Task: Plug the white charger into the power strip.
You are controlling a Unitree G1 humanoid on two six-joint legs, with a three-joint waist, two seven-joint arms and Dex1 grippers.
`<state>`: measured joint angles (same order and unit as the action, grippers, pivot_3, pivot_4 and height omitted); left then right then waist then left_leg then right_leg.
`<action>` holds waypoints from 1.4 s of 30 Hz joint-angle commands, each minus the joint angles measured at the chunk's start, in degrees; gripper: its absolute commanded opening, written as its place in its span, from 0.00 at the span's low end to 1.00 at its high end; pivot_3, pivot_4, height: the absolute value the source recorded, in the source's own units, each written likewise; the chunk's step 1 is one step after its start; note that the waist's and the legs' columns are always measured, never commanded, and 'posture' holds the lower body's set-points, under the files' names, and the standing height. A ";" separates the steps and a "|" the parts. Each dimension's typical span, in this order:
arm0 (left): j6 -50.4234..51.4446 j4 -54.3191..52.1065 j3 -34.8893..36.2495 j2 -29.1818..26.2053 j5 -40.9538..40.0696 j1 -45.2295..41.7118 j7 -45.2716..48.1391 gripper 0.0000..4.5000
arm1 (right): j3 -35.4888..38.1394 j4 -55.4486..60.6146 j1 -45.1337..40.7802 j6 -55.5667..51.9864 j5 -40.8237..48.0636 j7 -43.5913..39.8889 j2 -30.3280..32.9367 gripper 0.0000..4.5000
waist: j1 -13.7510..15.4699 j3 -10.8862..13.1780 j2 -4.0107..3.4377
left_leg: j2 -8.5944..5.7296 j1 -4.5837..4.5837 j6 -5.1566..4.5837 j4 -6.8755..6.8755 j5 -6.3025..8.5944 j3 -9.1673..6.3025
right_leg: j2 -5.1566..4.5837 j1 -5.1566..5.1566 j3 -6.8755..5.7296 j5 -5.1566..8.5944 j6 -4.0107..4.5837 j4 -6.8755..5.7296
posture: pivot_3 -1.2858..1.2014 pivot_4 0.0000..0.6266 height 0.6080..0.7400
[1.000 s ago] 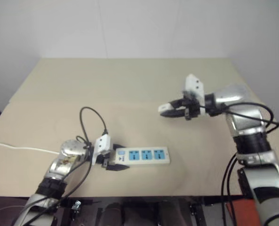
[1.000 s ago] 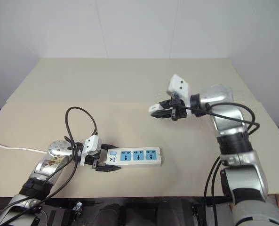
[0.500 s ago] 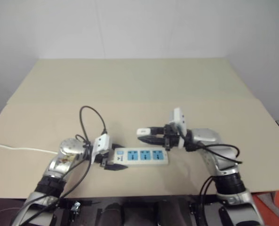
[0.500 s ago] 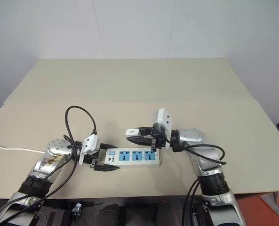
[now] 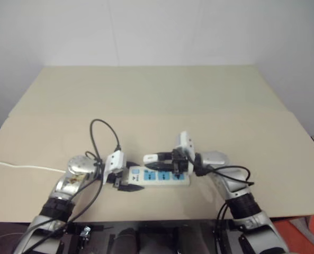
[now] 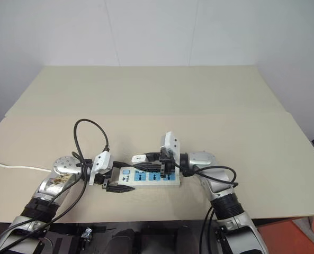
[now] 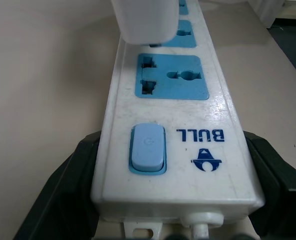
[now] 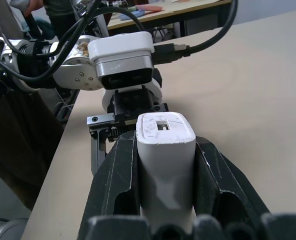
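Note:
The power strip [image 5: 170, 177] lies near the table's front edge, a long white bar with three blue sockets and a blue switch [image 7: 148, 148] at its left end. My left gripper [image 5: 126, 180] is shut on that switch end, one black finger [image 7: 63, 187] on each long side. My right gripper [image 6: 146, 160] points left, level, and is shut on the white charger [image 8: 165, 145]. The charger [image 5: 150, 157] hangs just above the strip, over the sockets next to the switch end [image 7: 144, 20]. Whether its prongs touch the strip is hidden.
A thin white cord [image 5: 19, 166] runs off the table's left edge. A black cable [image 5: 101, 132] loops above my left wrist. The tan table [image 5: 157, 100] stretches wide behind the strip, and its front edge lies close below the strip.
My right gripper has carried the charger left and down, from the table's middle right to just above the strip. The left gripper and the strip have stayed put.

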<state>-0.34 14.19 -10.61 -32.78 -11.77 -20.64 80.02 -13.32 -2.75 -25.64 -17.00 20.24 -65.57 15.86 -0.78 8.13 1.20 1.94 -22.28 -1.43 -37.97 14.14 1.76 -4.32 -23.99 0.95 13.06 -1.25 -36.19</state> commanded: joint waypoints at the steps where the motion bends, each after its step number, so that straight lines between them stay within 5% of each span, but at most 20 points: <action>1: -0.42 0.71 -1.07 -0.02 0.12 -0.59 0.75 0.74 | -0.28 -0.42 -0.73 3.01 -0.30 0.95 -1.61 0.25 | 0.00 0.00 0.00 | 0.00 0.00 0.00 0.00 0.00 0.00 | 0.00 0.00 0.00 0.00 0.00 0.00 | 0.52 0.24 1.00; 13: -0.09 0.55 -1.10 -0.21 0.00 -0.69 0.83 0.74 | -1.36 -3.87 -0.50 5.92 -1.96 3.14 -4.35 0.25 | 0.06 0.00 0.00 | 0.00 0.00 0.00 0.00 0.00 0.00 | -0.01 0.01 0.00 0.00 0.00 0.00 | 0.52 0.24 1.00; 42: -0.14 1.16 -1.06 -0.72 -0.03 -0.48 0.09 0.74 | -1.04 -7.81 3.97 10.20 -4.54 1.77 3.56 0.25 | 0.51 -0.03 0.01 | -0.02 0.07 0.00 0.00 0.00 0.00 | -0.03 0.12 -0.02 0.00 -0.01 0.04 | 0.52 0.24 1.00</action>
<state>-0.62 14.70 -12.33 -32.19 -11.78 -21.62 79.85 -15.79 -7.96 -23.44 -6.69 18.10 -63.72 15.79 -0.27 8.10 1.21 1.92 -22.18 -1.42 -37.97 14.14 1.75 -4.35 -23.84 0.93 13.06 -1.26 -36.15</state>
